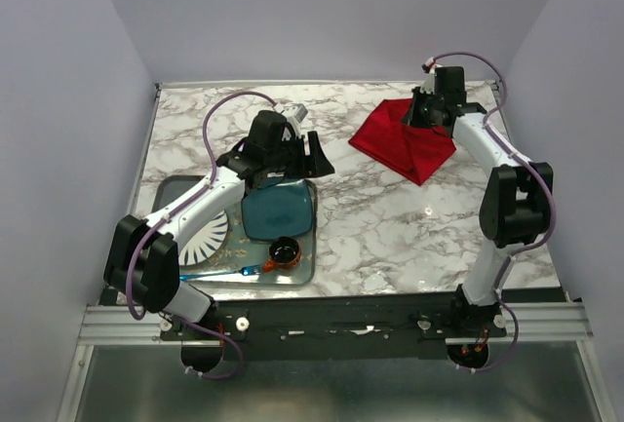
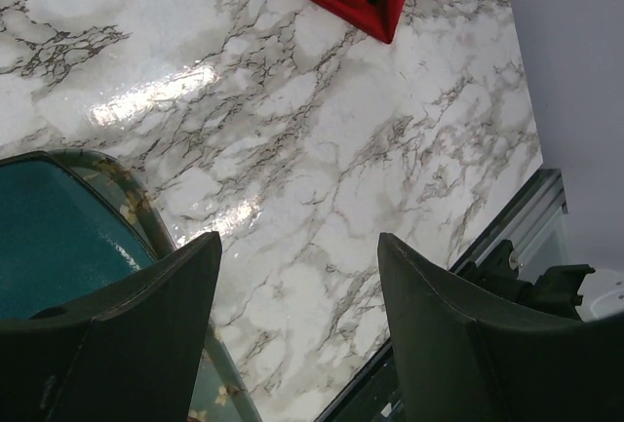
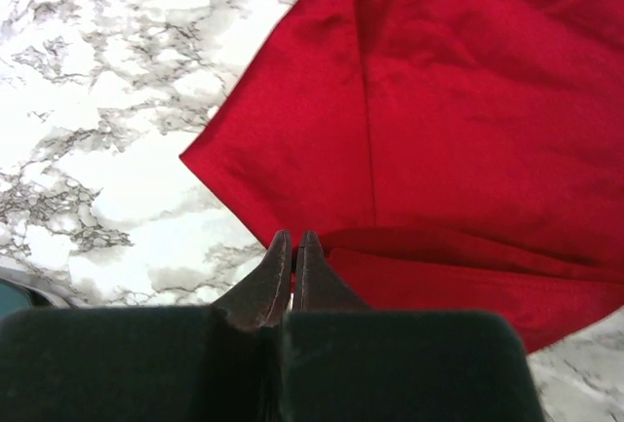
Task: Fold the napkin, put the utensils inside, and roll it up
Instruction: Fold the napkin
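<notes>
- Nearest the arm bases, a translucent blue plastic utensil (image 1: 219, 272) lies along the near edge of a clear glass tray (image 1: 168, 186) at the table's left side.
- Just beyond it on the tray stands a small dark cup (image 1: 284, 251) with an orange rim, beside a white plate (image 1: 207, 237) with dark radial lines.
- Behind the cup lies a square teal plate (image 1: 278, 212), its far edge under the left arm's wrist.
- The left gripper (image 2: 297, 243) hangs above the far right corner of the teal plate, over bare marble. Its jaws stand wide apart with nothing between them.
- The white, grey-veined marble table (image 1: 390, 237) lies bare between the tray and the cloth.
- The red napkin (image 1: 402, 139) lies partly raised on the far right part of the table, well apart from the tray. It is partly folded into an angular shape with one point towards the near edge. The right wrist view shows a straight crease and an overlapped layer.
- The right gripper (image 3: 293, 239) is above the middle of the napkin. Its fingers are pressed together and the tips are right at the cloth. I cannot tell whether any fabric is pinched between them.
</notes>
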Controlling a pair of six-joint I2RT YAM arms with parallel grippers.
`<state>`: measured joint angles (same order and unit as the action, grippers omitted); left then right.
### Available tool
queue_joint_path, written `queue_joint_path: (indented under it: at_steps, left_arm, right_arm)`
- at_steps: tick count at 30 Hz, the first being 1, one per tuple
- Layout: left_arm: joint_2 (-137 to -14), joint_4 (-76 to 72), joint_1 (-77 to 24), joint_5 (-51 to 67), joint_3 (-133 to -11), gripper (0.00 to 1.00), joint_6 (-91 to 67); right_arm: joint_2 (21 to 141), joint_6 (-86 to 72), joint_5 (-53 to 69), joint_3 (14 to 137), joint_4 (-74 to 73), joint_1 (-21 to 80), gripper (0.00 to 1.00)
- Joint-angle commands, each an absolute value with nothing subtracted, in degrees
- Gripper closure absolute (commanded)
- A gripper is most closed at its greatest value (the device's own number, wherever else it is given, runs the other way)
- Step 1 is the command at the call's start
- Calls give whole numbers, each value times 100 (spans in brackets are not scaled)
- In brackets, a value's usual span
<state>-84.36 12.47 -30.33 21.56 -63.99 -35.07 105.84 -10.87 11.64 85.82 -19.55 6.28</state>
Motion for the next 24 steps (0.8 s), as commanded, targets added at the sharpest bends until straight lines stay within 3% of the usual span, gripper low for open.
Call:
queue_joint_path:
  at_steps: [1, 24]
  left_arm:
    - [-8464, 1116, -2997, 2109, -6328, 26, -3489]
    - [-8455, 1116, -2936, 2127, -6275, 26, -3437]
  right_arm:
    - [11117, -844, 1283, 9184, -2267, 922, 99]
    - [12673, -431, 1916, 11030, -3199, 1389, 99]
